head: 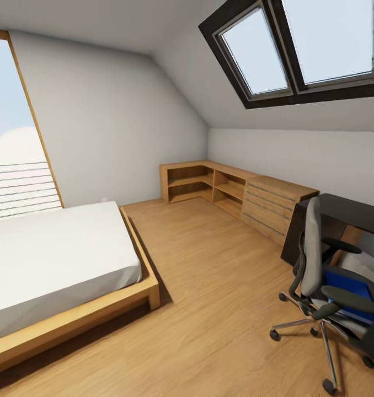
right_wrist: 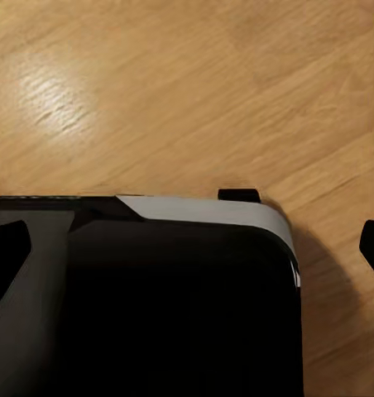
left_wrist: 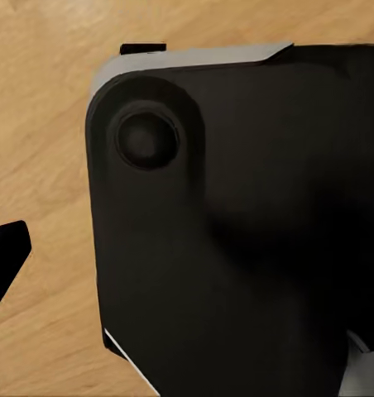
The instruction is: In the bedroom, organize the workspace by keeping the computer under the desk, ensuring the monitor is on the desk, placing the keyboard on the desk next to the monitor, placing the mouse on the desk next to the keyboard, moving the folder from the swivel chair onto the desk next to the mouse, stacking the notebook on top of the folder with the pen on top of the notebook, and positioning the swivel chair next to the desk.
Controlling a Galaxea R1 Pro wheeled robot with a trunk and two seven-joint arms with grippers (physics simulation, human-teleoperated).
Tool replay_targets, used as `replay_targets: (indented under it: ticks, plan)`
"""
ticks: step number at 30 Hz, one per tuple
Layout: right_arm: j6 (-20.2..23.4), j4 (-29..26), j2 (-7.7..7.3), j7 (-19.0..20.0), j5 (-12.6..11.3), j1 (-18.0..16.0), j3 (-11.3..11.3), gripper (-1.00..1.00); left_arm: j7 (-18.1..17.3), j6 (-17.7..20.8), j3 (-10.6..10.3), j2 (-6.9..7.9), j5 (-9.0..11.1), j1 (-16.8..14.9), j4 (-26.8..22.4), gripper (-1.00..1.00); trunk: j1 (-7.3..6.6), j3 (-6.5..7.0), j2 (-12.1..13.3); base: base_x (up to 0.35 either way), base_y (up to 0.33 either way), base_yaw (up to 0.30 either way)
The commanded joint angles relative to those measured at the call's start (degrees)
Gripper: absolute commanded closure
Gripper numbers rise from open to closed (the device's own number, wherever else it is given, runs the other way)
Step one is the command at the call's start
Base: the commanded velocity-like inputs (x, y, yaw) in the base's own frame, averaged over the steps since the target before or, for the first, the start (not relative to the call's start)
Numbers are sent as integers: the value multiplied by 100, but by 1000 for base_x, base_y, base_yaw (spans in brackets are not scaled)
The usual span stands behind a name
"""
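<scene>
1. In the left wrist view one dark tip of the left arm's fingers (left_wrist: pixel 7 248) shows at the edge, over the wooden floor (left_wrist: pixel 38 124). I cannot tell if these fingers are wide or narrow. They hold nothing that I can see.
2. In the right wrist view two dark tips of the right arm's fingers (right_wrist: pixel 373 246) show at opposite edges of the picture, well apart, so they stand wide with nothing between them.
3. Below both cameras is the robot's own black base (left_wrist: pixel 237 231) with a grey rim, standing on the floor.
4. In the head view the swivel chair (head: pixel 319 275) stands at the right, on the floor, just beside the dark bench (head: pixel 352 212). Its grey back is turned to the room.
5. The blue folder (head: pixel 350 289) lies on the seat of the chair, between the armrests.
6. Under the bench, behind the chair, there is a light grey shape; I cannot tell what it is.
7. Next to the bench, along the wall, stands a low wooden shelf (head: pixel 231 187) with drawers, which turns the corner.
8. At the left is the bed (head: pixel 60 259) with a white mattress on a wooden frame, near a tall window (head: pixel 16 138). A skylight (head: pixel 297 44) is in the sloped ceiling.
</scene>
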Motion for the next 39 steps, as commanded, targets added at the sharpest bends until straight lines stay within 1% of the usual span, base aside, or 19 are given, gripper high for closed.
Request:
replay_targets:
  ticks: [1,10,12,13,18,19,20,22,23,24,28,30,32,33,34,35,37,38,39]
  plan:
    - [-44,6,3,1,-8,-5,3,-100,2,6,-2,1,-3,2,-60,-100,-23,7,38,0,0,-241]
    - [-91,-77,6,1,-10,-5,3,-100,2,0,-2,4,-1,2,-226,-100,-220,110,399,0,0,-231]
    - [-93,-171,6,1,-10,-5,3,-100,2,-6,-2,8,-4,2,-363,-100,-264,132,479,0,0,-204]
    - [-97,-506,6,1,-10,-5,1,-100,2,-24,-3,33,-6,2,-623,-100,-286,143,520,0,0,-162]
    - [-122,-1090,12,1,-10,-5,2,-100,2,-36,-2,75,-5,2,-1066,-100,-396,219,720,0,0,-176]
    - [-131,-1284,13,1,-7,-5,2,-100,2,-37,-3,80,-6,2,-1241,-100,-418,237,760,0,0,-233]
    - [-134,-1335,12,1,-6,-5,2,-100,2,-38,-5,82,-6,0,-1284,-100,-440,254,800,0,0,-239]
    - [-210,-1595,8,1,1,-5,5,-100,2,-38,-5,127,-6,-4,-1451,-100,-484,290,881,0,0,-259]
    - [-236,-1640,7,1,4,-5,6,-100,2,-38,-5,137,-6,-5,-1475,-100,-506,309,921,0,0,-264]
    - [-350,-1755,-1,1,15,-5,9,-100,2,-38,-3,157,-6,-6,-1539,-100,-528,329,961,0,0,-263]
    - [-593,-1866,-19,11,47,-12,18,-100,2,-38,-2,159,2,-7,-1611,-100,-616,412,1121,0,0,-245]
    - [-614,-1864,-17,15,53,-13,19,-100,4,-40,-2,160,12,-7,-1617,-100,-660,457,1201,0,0,-219]
    - [-626,-1855,-14,16,57,-13,24,-100,3,-43,-2,164,79,-7,-1620,-100,-704,504,1282,0,0,-212]
    - [-632,-1851,-13,17,60,-13,26,-100,-3,-92,-2,166,228,-7,-1621,-100,-726,527,1322,0,0,-210]
    - [-634,-1850,-13,18,62,-13,27,-100,-9,-134,-2,167,280,-7,-1621,-100,-748,551,1362,0,0,-209]
    - [-636,-1848,-12,18,66,-12,28,-100,-28,-370,-4,168,381,-7,-1607,-100,-748,556,1362,0,0,-208]
    - [-641,-1847,-16,23,68,-13,29,-100,-42,-963,-8,187,444,-7,-1580,-100,-748,568,1362,0,0,-208]
    - [-642,-1847,-17,24,68,-13,29,-100,-44,-1138,-8,194,454,-7,-1566,-100,-748,573,1362,0,0,-208]
    - [-644,-1848,-19,27,73,-13,32,-100,-46,-1477,-9,206,469,-7,-1514,-100,-748,579,1362,0,0,-207]
